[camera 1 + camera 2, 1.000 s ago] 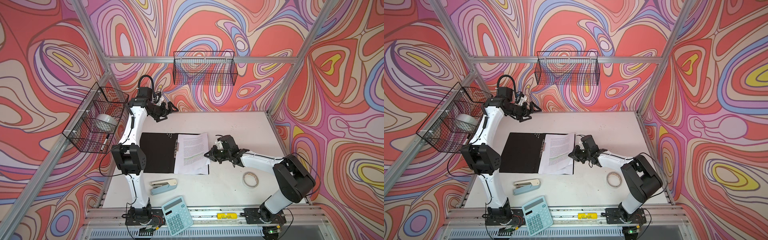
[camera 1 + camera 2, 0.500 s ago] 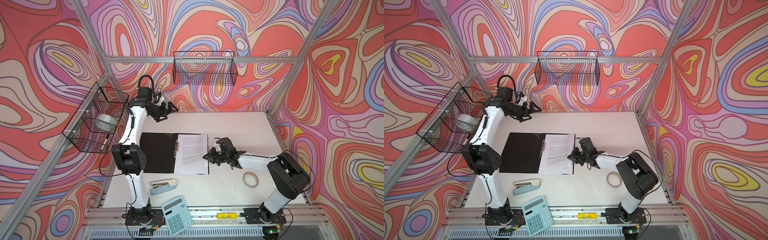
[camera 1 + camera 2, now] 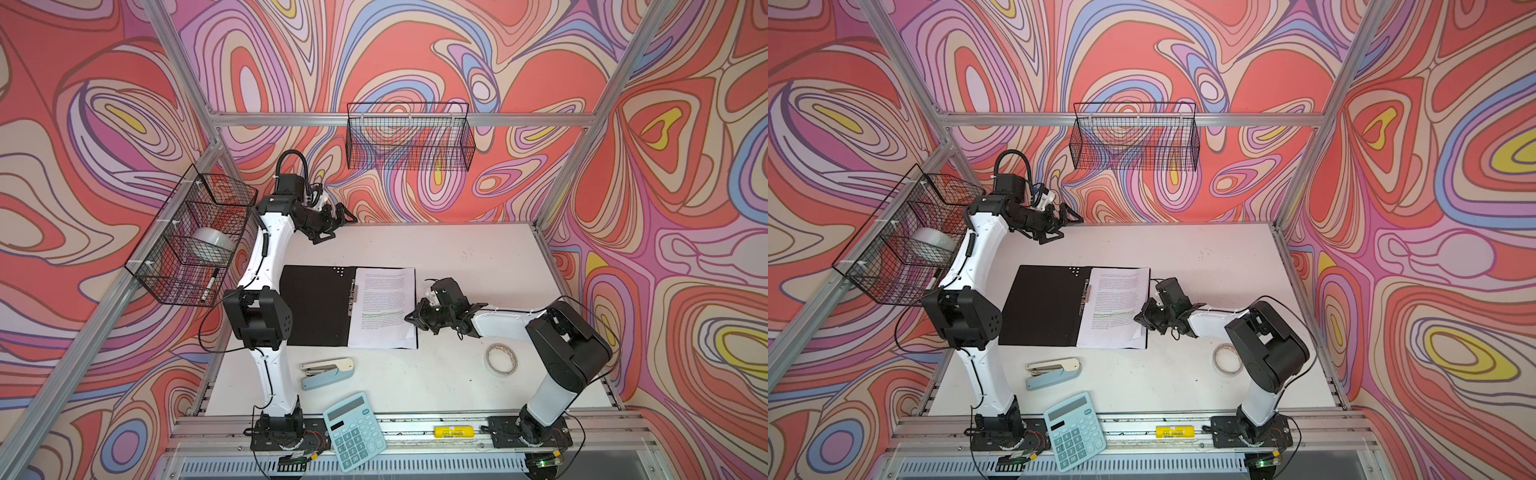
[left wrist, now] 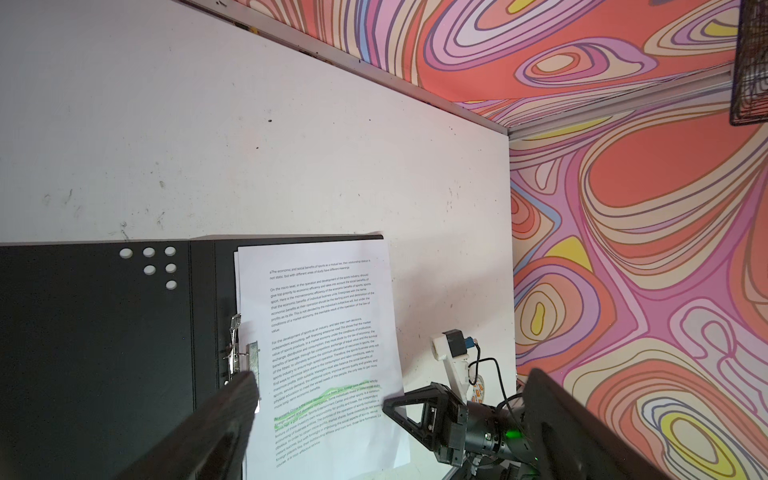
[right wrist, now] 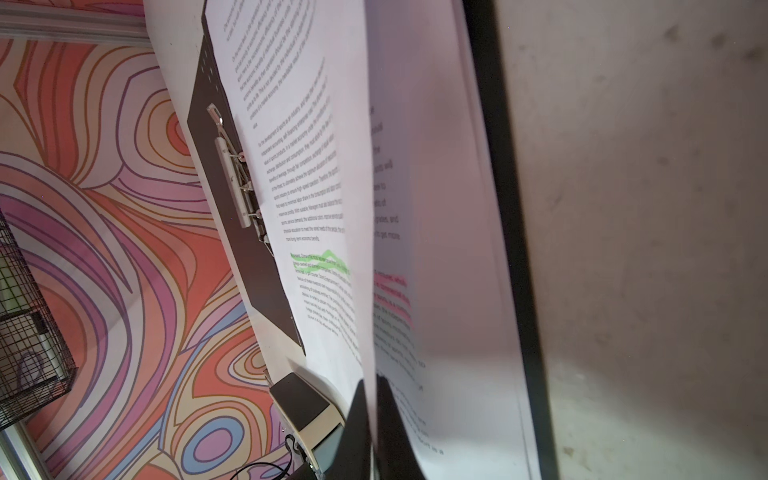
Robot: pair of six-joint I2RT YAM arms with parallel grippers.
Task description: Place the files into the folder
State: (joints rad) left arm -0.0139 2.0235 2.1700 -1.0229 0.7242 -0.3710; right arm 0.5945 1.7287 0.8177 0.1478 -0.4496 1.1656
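Note:
The folder (image 3: 316, 307) (image 3: 1038, 307) lies open on the table, black inside, with a metal clip (image 5: 232, 183) at its spine. The files (image 3: 382, 307) (image 3: 1117, 307) rest on its right half, white sheets with a green-highlighted line. My right gripper (image 3: 409, 318) (image 3: 1138, 318) is shut on the top sheet's right edge (image 5: 372, 399) and lifts it off a pink-highlighted sheet (image 5: 432, 249) below. My left gripper (image 3: 343, 228) (image 3: 1070, 228) hangs open above the table's back left, away from the folder. In the left wrist view its fingers (image 4: 232, 407) are spread wide with nothing between them.
A stapler (image 3: 328, 372) and a teal calculator (image 3: 355, 432) lie in front of the folder. A tape roll (image 3: 501, 359) sits by the right arm. A wire basket (image 3: 195, 241) hangs on the left wall, another (image 3: 409, 139) on the back wall.
My right gripper has come down a little with the sheet in it, and the paper now lies squarer on the right half. The left arm has not moved.

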